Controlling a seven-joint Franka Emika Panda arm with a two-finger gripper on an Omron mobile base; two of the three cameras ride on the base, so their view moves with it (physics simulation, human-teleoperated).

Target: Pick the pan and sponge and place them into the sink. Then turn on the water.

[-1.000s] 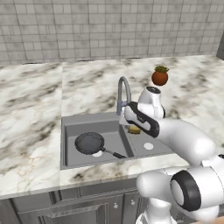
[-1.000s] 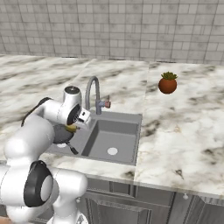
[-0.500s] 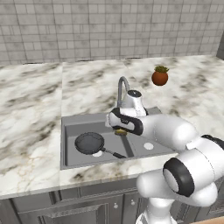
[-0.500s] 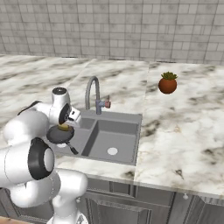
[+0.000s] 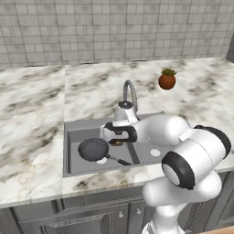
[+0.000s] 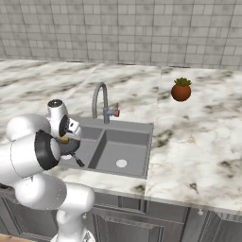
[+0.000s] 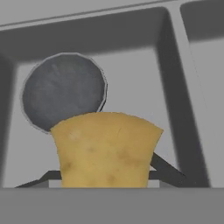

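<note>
The dark round pan [image 5: 93, 149] lies in the left basin of the grey sink [image 5: 68, 132], its thin handle pointing to the front right. My gripper [image 5: 117, 140] hangs low over that basin, just right of the pan, shut on the small yellow sponge [image 5: 117, 143]. In the hand view the sponge [image 7: 107, 148] sits close between the jaws, with the pan [image 7: 63, 96] below and beyond it and the basin wall [image 7: 168, 65] to one side. From the right base view the sponge [image 6: 64, 140] peeks out under the hand, and the pan handle [image 6: 78, 161] shows beside the arm.
The tall arched faucet [image 5: 130, 93] rises behind the sink, right behind my hand. A red-orange pot with a green plant [image 5: 167, 80] stands on the marble counter at the back right. The right basin [image 6: 122, 150] holds only its pale drain.
The arm has swung left and down from near the faucet and divider to over the left basin, carrying the sponge. The pan has not moved.
</note>
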